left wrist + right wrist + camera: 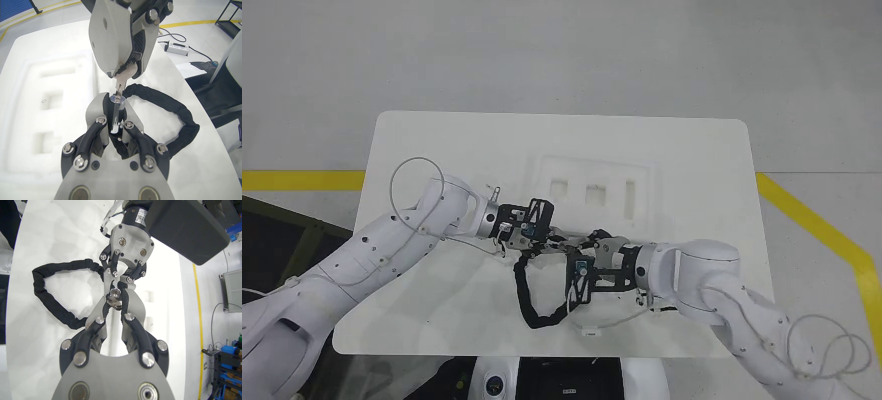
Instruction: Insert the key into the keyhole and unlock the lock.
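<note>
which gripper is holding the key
The right gripper, shut on the key by its head; the left gripper instead clamps the lock by its chrome cylinder.

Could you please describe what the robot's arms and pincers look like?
The left arm and right arm are glossy white rounded segments, each with a thin pale cable loop. The left pincer and right pincer have grey plates, black curved links, silver pins and pale fingers with black ribbed pads.

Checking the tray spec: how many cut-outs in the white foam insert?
3, in a row in the foam insert. Top view: left cut-out, middle cut-out, right cut-out. Its near edge is partly covered, so another may be hidden.
</note>
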